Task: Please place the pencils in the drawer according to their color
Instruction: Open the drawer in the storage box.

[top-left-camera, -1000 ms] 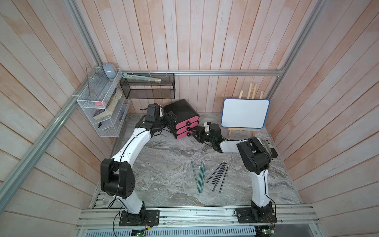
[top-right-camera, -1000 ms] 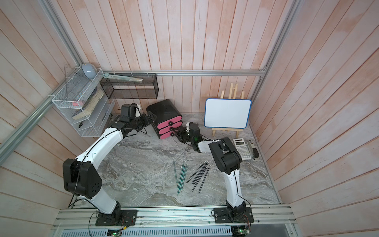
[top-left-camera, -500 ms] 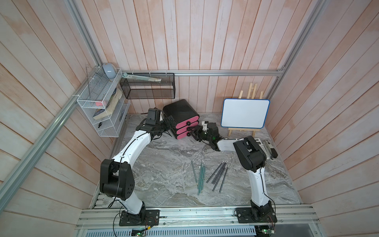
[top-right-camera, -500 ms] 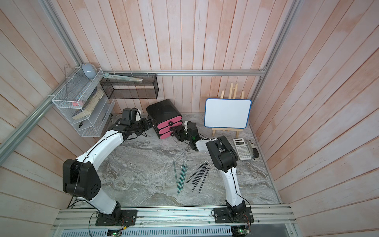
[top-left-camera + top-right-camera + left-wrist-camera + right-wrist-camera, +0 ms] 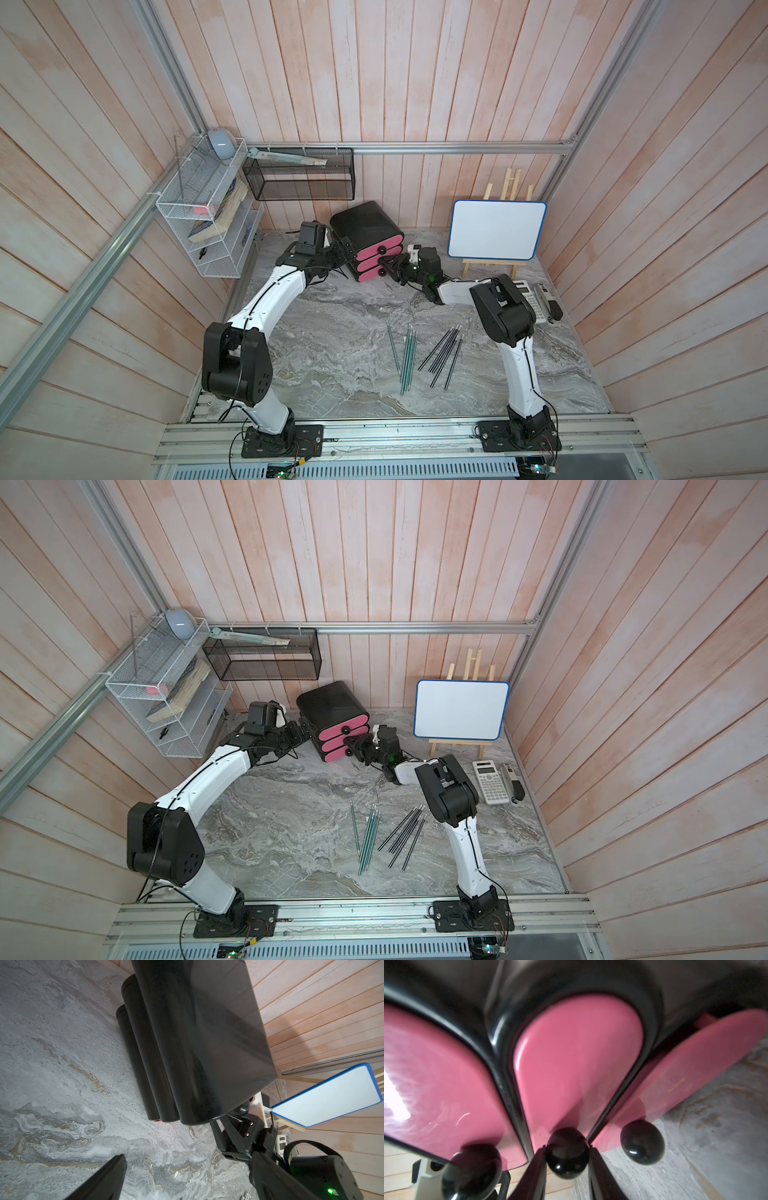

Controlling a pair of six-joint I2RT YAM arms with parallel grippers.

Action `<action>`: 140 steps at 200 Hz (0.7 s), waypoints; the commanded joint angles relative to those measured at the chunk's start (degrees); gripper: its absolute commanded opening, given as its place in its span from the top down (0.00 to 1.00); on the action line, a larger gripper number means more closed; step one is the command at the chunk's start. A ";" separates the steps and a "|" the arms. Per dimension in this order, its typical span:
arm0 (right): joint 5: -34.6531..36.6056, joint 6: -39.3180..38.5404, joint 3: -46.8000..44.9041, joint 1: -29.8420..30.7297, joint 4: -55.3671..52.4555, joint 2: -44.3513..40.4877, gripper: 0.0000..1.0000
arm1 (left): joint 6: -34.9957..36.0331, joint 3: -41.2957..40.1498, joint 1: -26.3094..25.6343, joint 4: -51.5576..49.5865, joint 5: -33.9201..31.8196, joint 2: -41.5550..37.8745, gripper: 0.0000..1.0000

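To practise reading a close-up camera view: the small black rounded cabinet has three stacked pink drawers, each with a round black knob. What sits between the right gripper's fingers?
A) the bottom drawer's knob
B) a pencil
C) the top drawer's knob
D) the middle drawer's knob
D: in the right wrist view the right gripper has a black finger close on each side of the middle drawer's round black knob, and the neighbouring knobs lie outside them.

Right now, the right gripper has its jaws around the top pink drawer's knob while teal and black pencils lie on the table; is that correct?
Not quite: the right wrist view shows the right gripper around the middle drawer's knob, not the top one. Teal pencils and black pencils do lie on the table.
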 commanded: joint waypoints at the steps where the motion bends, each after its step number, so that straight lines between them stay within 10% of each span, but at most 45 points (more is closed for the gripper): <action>1: -0.51 0.08 -0.81 0.38 2.46 0.47 0.86 | -0.29 -1.06 0.03 0.57 0.19 -1.97 0.00; 140: -2.39 -1.27 -21.87 0.28 6.44 -14.71 0.92 | -0.29 -3.42 -1.70 1.06 0.42 -3.61 0.00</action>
